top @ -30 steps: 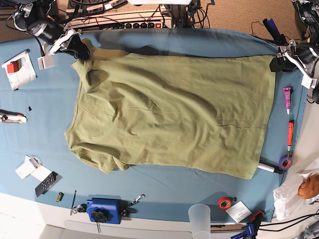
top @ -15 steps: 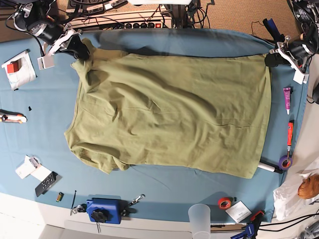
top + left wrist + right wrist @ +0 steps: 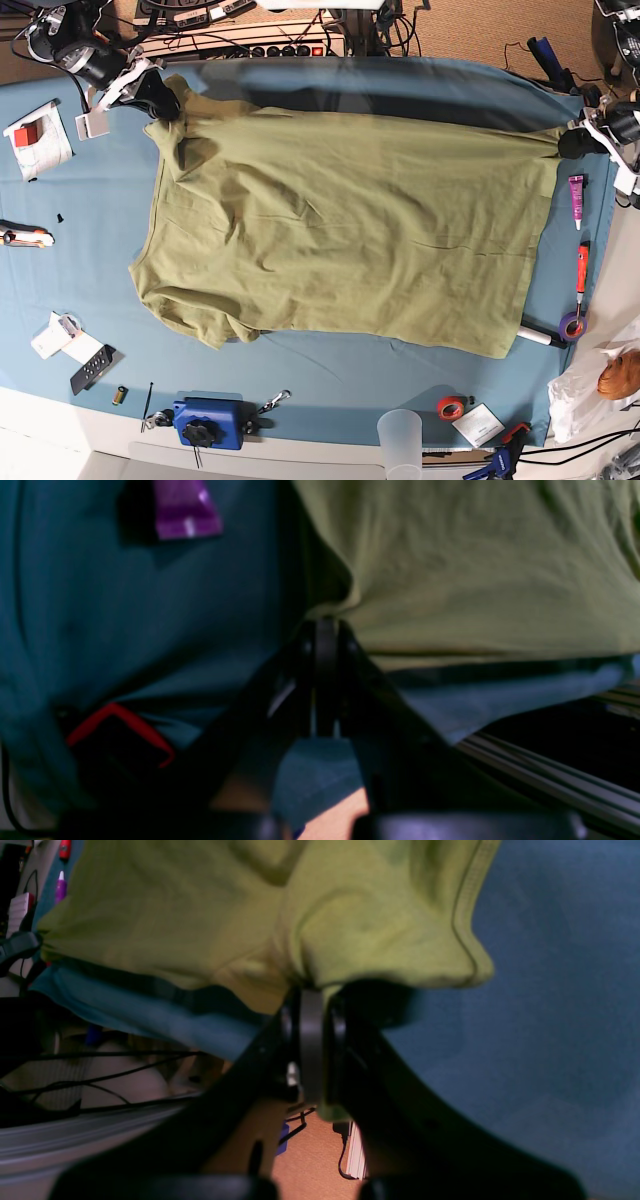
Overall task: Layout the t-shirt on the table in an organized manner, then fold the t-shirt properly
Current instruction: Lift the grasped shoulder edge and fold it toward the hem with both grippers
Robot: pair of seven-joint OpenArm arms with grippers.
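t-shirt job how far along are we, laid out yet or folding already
Mostly laid out: the t-shirt lies spread open on the table, though wrinkled, with the near sleeve bunched. In hand: the left gripper has its jaws shut on a hem corner, and the right gripper pinches the far sleeve; both pull the far edge taut. No fold is made yet, so smoothing and all the folding are left.
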